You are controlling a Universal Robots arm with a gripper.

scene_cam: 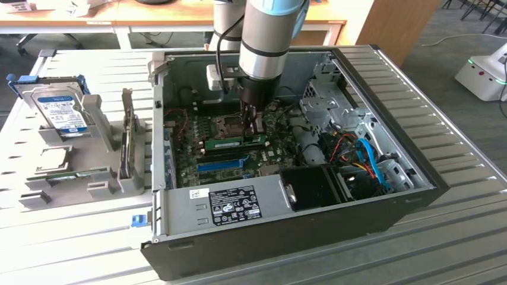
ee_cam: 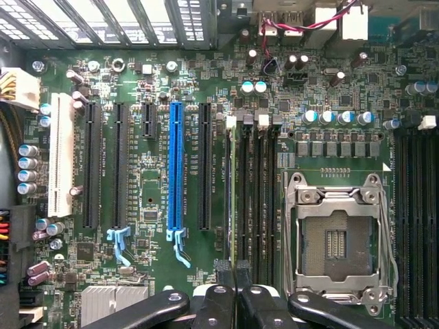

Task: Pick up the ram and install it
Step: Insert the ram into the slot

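The ram (scene_cam: 230,143) is a thin green stick standing on its long edge among the memory slots of the motherboard inside the open computer case. In the wrist view, the ram (ee_cam: 228,192) is a narrow line seen edge-on in the slot nearest the black expansion slots. My gripper (scene_cam: 253,127) reaches straight down from the arm onto the ram's upper edge, near the end toward the exterior view's right. Its dark fingertips (ee_cam: 223,271) stand close together around that edge, so the gripper (ee_cam: 234,271) is shut on the ram. How deep the stick sits in the slot I cannot tell.
Beside the ram lie the empty CPU socket (ee_cam: 336,240) and a long blue slot (ee_cam: 175,164). A black fan shroud (scene_cam: 317,187) and cables crowd the case toward the exterior view's right. Outside, a grey holder (scene_cam: 95,184) carries a hard drive (scene_cam: 62,113) and a thin green strip (scene_cam: 67,176).
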